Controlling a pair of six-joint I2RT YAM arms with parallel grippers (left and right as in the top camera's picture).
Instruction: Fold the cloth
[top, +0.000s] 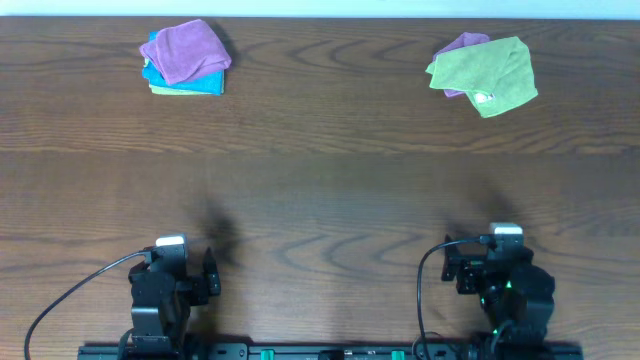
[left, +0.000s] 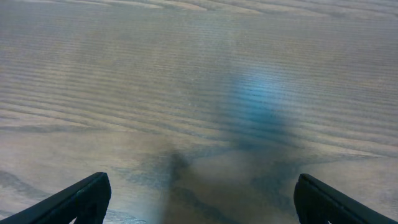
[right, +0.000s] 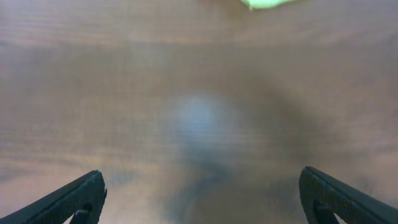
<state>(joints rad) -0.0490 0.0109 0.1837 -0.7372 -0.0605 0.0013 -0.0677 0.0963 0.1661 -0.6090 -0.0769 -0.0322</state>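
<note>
A loosely bunched green cloth (top: 486, 72) lies at the far right of the table, on top of a purple cloth (top: 460, 45). Its green edge also shows at the top of the right wrist view (right: 264, 3). A stack of folded cloths, purple (top: 186, 50) over blue (top: 200, 84) and green, lies at the far left. My left gripper (top: 170, 262) is at the near left edge, open and empty over bare wood (left: 199, 199). My right gripper (top: 504, 250) is at the near right edge, open and empty (right: 199, 196).
The brown wooden table (top: 320, 180) spans the whole view. Black cables curve from both wrists down to the near edge.
</note>
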